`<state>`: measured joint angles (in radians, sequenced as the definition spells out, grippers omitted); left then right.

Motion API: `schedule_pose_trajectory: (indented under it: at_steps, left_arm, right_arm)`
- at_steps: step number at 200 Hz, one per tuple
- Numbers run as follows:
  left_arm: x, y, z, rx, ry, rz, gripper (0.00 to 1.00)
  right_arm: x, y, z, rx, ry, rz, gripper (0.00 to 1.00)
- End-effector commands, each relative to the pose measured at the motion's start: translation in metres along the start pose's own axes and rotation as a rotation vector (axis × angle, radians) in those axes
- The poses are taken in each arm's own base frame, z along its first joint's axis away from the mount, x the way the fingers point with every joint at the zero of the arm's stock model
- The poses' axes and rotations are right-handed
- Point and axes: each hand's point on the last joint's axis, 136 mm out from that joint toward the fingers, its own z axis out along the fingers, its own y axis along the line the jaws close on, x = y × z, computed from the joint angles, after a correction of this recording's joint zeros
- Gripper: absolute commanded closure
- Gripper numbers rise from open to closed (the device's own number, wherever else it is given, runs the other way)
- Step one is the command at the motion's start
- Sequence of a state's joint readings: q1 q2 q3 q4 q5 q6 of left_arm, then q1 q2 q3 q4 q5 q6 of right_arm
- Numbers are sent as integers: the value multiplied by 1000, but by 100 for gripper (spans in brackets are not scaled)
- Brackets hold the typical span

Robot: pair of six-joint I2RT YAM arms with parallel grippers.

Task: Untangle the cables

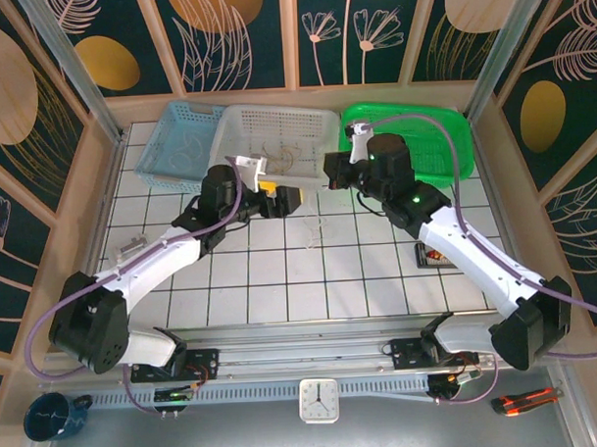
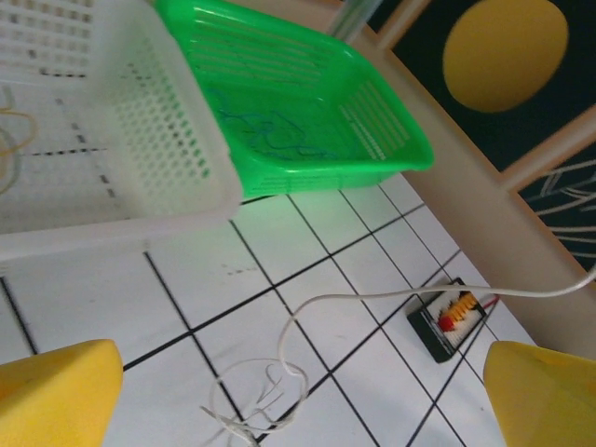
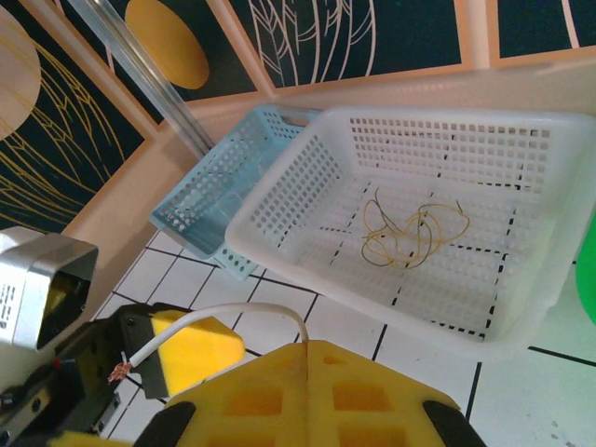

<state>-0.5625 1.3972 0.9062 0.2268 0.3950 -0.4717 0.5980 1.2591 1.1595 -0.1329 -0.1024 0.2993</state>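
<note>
White cable [image 3: 244,306]: thin, light, floppy, prob. slippery; curls likely springy. Coil lies mid-table on tiles [image 2: 84,298], just near of white basket [image 3: 279,200]. R gripper [image 3: 307,358] pressed together on its strand, short of stripped end; L gripper [image 2: 303,396] spread wide, left of it. Best hold: close to coil.

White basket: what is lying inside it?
In the white basket, a loose yellowish cable lies on the floor; the near wall hides a strip of that floor.

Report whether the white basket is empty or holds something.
Not empty. In the right wrist view a yellowish cable lies loosely curled on the floor of the white basket.
</note>
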Motion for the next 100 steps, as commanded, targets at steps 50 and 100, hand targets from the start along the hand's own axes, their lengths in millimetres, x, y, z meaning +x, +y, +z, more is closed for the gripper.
schedule_pose_trajectory:
  at_steps: [50, 100]
  left_arm:
    - [-34, -66, 8, 187, -82, 198, 1]
    - [-44, -88, 12, 249, -93, 246, 2]
  right_arm:
    - [-29, 30, -25, -105, -67, 30, 100]
    - [-32, 41, -27, -149, -67, 38, 100]
